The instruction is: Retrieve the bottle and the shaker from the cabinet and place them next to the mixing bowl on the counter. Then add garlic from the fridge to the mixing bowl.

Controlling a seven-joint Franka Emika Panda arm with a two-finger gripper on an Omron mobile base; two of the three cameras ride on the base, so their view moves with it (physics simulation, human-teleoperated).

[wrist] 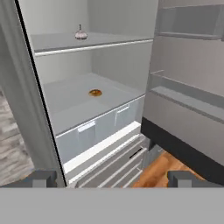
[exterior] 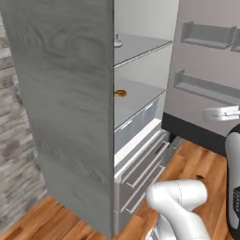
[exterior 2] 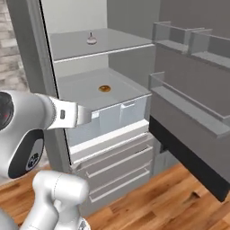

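You're at the fridge (wrist: 26, 109) with its door (exterior 2: 193, 130) swung wide to the right, so this looks like the garlic leg of the job. Working left to right from the fridge's left wall: the garlic (wrist: 80, 33) sits on the upper shelf, towards the back, and a small brown item (wrist: 95, 92) lies on the shelf below it, above the clear drawers. Your gripper (wrist: 111, 178) hangs outside the fridge, well short of the garlic, fingers spread fully and holding nothing. Next, I'd say, lift and reach in to straddle that bulb.
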